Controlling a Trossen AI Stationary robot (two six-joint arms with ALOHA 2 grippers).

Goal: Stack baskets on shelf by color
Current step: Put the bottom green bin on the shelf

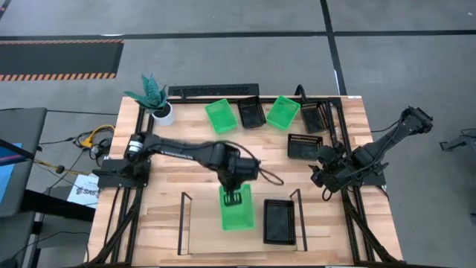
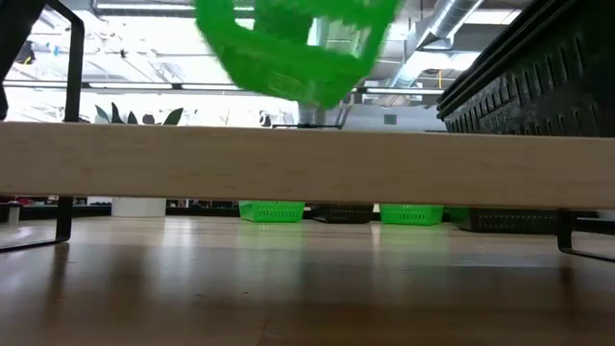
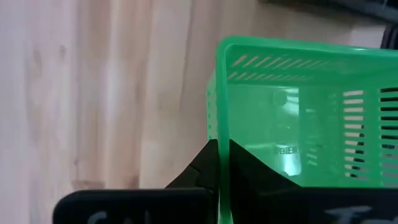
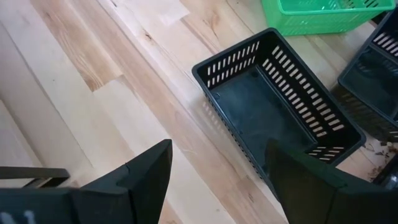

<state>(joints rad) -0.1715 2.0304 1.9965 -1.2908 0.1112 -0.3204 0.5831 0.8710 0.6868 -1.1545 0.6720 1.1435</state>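
My left gripper (image 1: 234, 196) is shut on a bright green basket (image 1: 237, 212) and holds it in the air over the shelf (image 1: 201, 242); the low view shows this basket (image 2: 298, 43) above the wooden board (image 2: 307, 163). A black basket (image 1: 279, 222) stands on the board's right part. Two more green baskets (image 1: 220, 116) (image 1: 282, 112) and three black ones (image 1: 251, 112) (image 1: 313, 117) (image 1: 305, 145) stand on the table farther back. My right gripper (image 1: 321, 177) waits open at the right, above the table, with a black basket (image 4: 280, 106) ahead of it. My left gripper pinches one wall of the green basket at its rim (image 3: 221, 134), at the basket's far end. One finger (image 3: 255, 171) is inside the basket and the other (image 3: 198, 171) outside. The fingers come steeply from above. The basket hangs tilted below them, clear of the board.
A white pot with a green plant (image 1: 152, 100) stands at the far left corner, and a long black bar (image 1: 212, 91) lies along the far edge. The shelf's black wire ends (image 1: 184, 223) (image 1: 301, 219) rise at both sides of the board. Bare wood lies left of the held basket.
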